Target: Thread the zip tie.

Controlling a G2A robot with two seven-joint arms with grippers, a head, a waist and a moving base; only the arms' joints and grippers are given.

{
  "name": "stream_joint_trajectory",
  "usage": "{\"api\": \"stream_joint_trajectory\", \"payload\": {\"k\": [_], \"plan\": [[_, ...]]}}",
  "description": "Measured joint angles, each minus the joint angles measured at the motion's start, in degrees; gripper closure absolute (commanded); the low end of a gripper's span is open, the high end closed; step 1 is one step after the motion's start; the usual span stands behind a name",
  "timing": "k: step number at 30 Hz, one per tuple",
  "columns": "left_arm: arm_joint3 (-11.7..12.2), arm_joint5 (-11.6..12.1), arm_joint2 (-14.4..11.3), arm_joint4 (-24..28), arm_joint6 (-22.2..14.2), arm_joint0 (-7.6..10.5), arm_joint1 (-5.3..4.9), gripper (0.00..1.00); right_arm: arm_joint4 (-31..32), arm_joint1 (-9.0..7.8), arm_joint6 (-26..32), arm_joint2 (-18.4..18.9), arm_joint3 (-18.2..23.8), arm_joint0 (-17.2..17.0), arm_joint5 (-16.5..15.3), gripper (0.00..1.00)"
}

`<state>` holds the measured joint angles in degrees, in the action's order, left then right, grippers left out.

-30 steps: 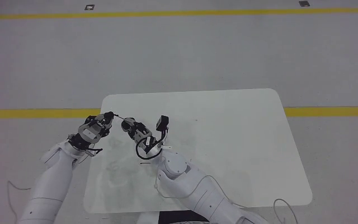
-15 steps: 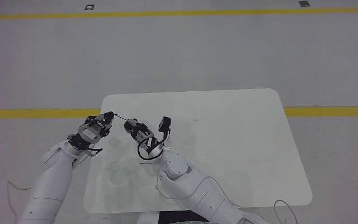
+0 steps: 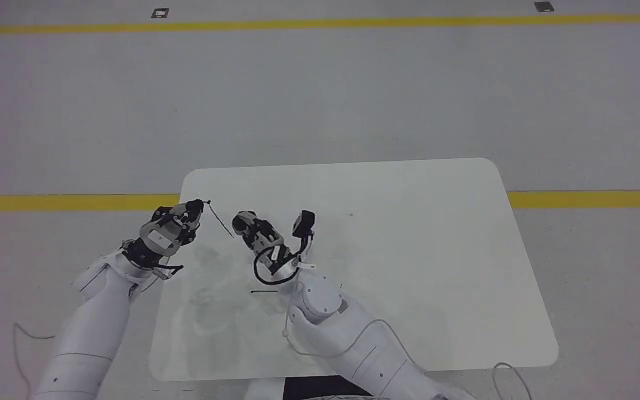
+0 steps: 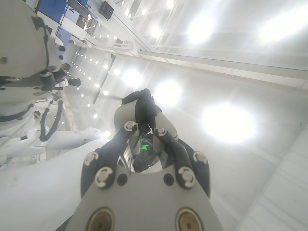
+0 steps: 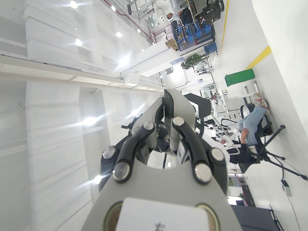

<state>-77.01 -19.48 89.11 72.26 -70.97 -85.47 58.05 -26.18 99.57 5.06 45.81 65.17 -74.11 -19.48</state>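
Open table (image 3: pixel 430 210) to the right; left gripper (image 3: pixel 196 208), near the left edge, pinches the zip tie (image 3: pixel 218 218), right gripper (image 3: pixel 241 218) closed just beside.

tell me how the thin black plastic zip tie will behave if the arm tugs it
Probably springy rather than limp: the thin black plastic zip tie juts from the shut left gripper in a straight line. Likely very light, since it looks hair-thin beside the gripper. It could twist or slip in the pinch, being so narrow.
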Motion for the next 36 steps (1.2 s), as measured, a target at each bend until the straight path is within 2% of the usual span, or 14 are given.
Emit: {"api": "stream_joint_trajectory", "payload": {"k": [4,7,12,22,25,30,32,36], "plan": [[0.0,0.0,0.0,0.0,0.0,0.0,0.0,1.0,2.82,-1.11,2.98,4.43,6.92,-4.11,0.0,0.0],[0.0,0.0,0.0,0.0,0.0,0.0,0.0,1.0,6.14,-2.4,6.26,8.84,14.72,-8.6,0.0,0.0],[0.0,0.0,0.0,0.0,0.0,0.0,0.0,1.0,12.85,-3.56,10.59,12.38,24.98,-13.12,0.0,0.0],[-0.01,0.04,-0.01,-0.02,0.05,0.0,0.0,1.0,12.83,-3.56,10.68,12.39,24.98,-13.13,0.0,0.0],[0.28,3.01,0.1,-0.48,-0.03,0.12,0.1,1.0,13.75,-3.69,10.01,12.95,25.82,-13.19,0.0,0.0],[2.31,7.96,0.17,1.11,-8.29,1.03,0.33,1.0,23.85,-4.67,5.88,15.94,31.58,-15.66,0.0,0.0],[1.18,9.5,-0.12,1.02,-8.95,1.09,0.31,1.0,24.5,-4.9,4.52,16.89,33.64,-16.69,0.0,0.0],[-0.25,11.06,0.02,1.26,-8.66,0.59,0.04,1.0,27.13,-5.34,2.62,18.29,35.13,-17.05,0.0,0.0]]}}
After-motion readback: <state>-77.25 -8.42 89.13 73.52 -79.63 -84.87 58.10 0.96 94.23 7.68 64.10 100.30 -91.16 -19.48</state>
